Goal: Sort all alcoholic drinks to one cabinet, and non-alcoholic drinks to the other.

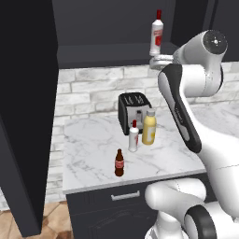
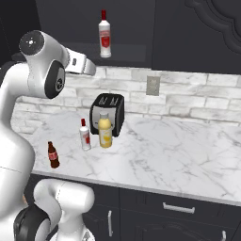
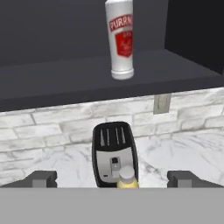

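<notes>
A white red-capped bottle point(image 1: 157, 35) point(image 2: 104, 36) point(image 3: 120, 41) stands upright on the shelf point(image 3: 65, 83) of the open upper cabinet point(image 1: 107, 28). My gripper point(image 3: 113, 178) point(image 1: 158, 61) hangs open and empty just in front of and below that shelf's edge, apart from the bottle. On the counter stand a second white bottle point(image 1: 134, 137) point(image 2: 84, 135), the yellow juice bottle point(image 1: 149, 127) point(image 2: 105, 131) point(image 3: 127, 178) and the small brown bottle point(image 1: 119, 163) point(image 2: 53, 155). The other cabinet point(image 2: 197, 33) to the right has its door shut.
A black toaster point(image 1: 133, 109) point(image 2: 108, 112) point(image 3: 113, 153) stands against the brick wall behind the bottles. The open cabinet's door point(image 1: 23, 116) juts out at the left. The marble counter point(image 2: 179, 155) stretches bare to the right. Drawers point(image 2: 179, 207) lie below.
</notes>
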